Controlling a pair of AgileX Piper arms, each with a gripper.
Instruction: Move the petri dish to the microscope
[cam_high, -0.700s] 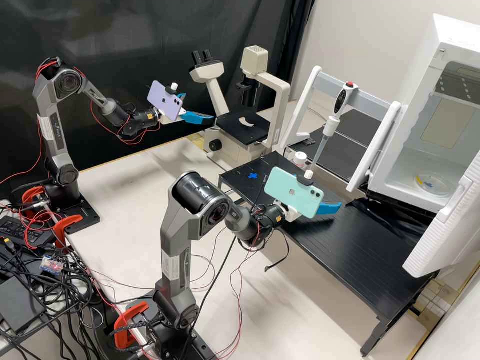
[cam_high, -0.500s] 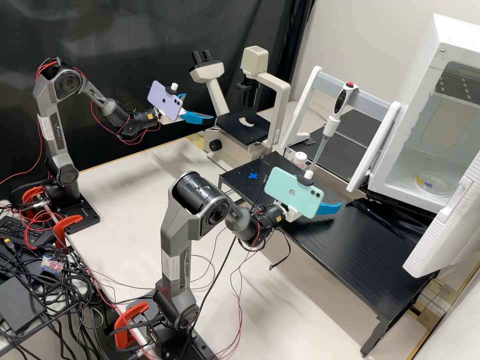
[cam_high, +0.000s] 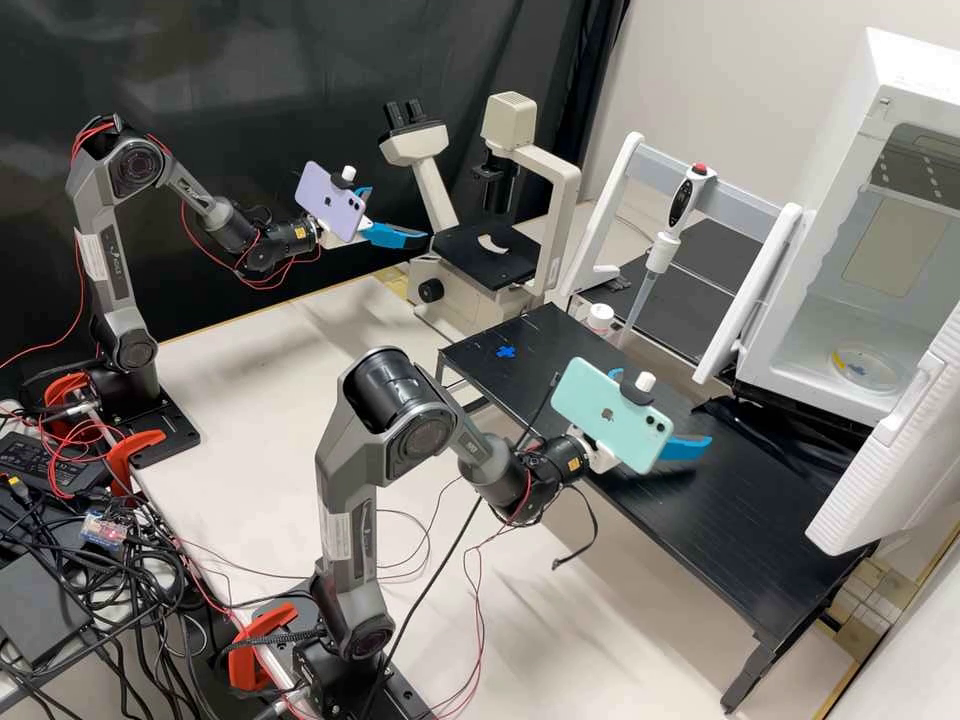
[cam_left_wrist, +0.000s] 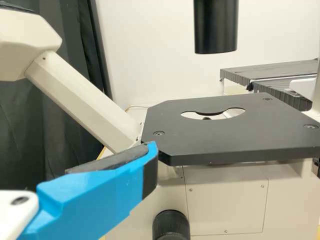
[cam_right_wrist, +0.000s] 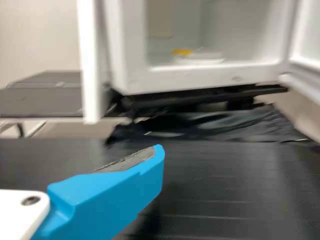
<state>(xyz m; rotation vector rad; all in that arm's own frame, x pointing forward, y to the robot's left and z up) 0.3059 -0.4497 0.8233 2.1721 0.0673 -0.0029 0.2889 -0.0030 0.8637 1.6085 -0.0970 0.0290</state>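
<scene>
“Blue fingers, two pairs: how does each stand?”

“Far arm, high view: my left gripper (cam_high: 400, 212) is released, its fingers spread apart near the microscope (cam_high: 563, 190). Near arm: my right gripper (cam_high: 672, 410) is likewise relaxed wide, above the black shelf (cam_high: 740, 520).”

“And the petri dish (cam_high: 866, 366)?”

“Clear, marked with yellow and blue, it lies flat on the floor of the white incubator (cam_high: 800, 375), well apart from both my grippers. Seen from my right wrist, the incubator's mouth faces me beyond one fingertip.”

“Which part of the microscope do you face?”

“Its flat black stage (cam_left_wrist: 225, 132), with a rounded cut-out, under a dark cylinder (cam_left_wrist: 216, 25). One finger of mine lies before it in my left wrist view; whether they touch, I cannot tell.”

“What stands between microscope and incubator?”

“A pipette (cam_high: 680, 205), slightly tilted, at a grey-and-white frame (cam_high: 740, 207).”
</scene>
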